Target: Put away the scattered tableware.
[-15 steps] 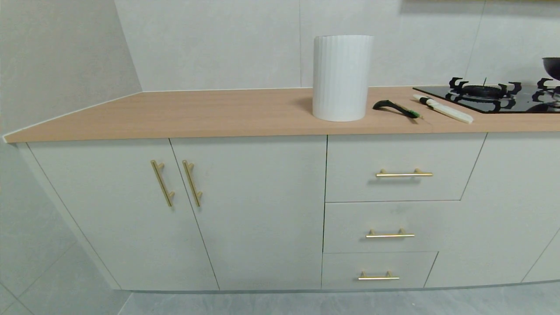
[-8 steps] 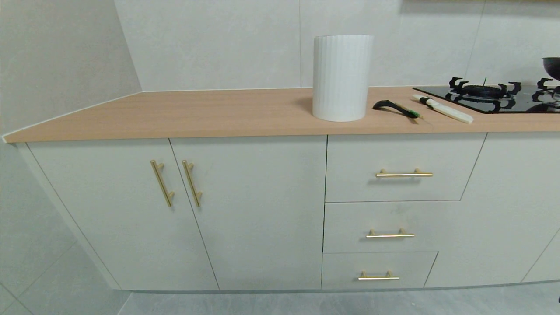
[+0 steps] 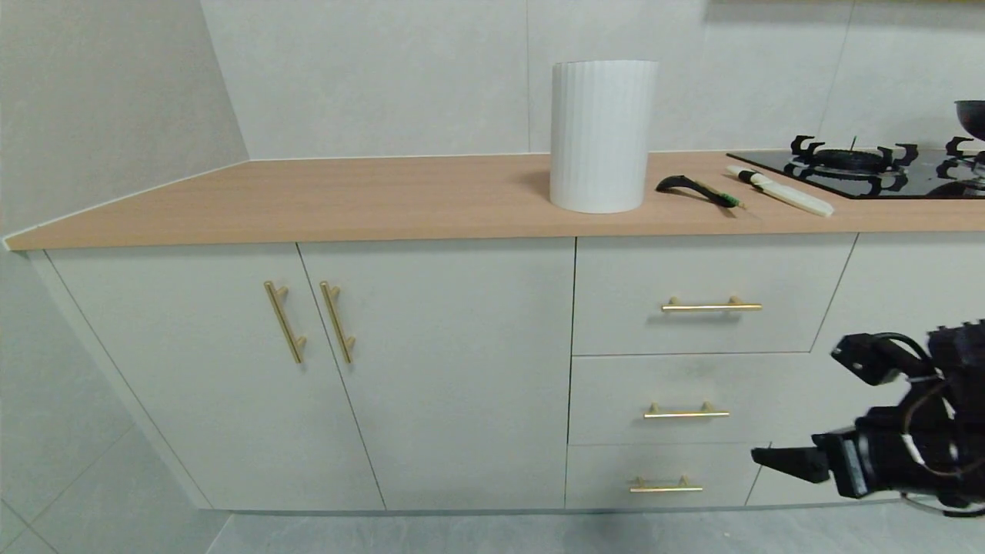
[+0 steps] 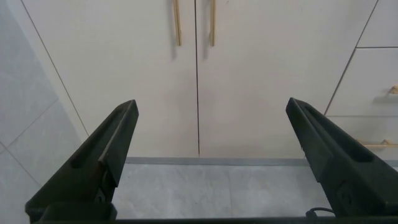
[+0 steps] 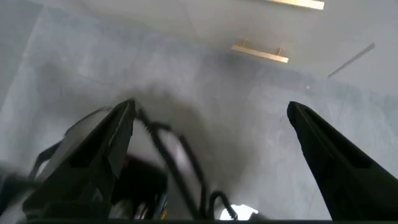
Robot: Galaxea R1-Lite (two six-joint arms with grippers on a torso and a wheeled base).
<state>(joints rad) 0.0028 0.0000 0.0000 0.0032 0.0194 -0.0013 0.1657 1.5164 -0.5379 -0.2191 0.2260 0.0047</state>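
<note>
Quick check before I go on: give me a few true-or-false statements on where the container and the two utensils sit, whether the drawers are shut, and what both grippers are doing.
1. The white ribbed container stands upright on the countertop. True.
2. The black-handled utensil sits inside the container. False: it lies on the countertop beside it.
3. All three drawers are shut. True.
4. The right gripper is shut on the white utensil. False: it is open and holds nothing; the white utensil lies on the countertop near the hob.
5. The left gripper is open. True.
</note>
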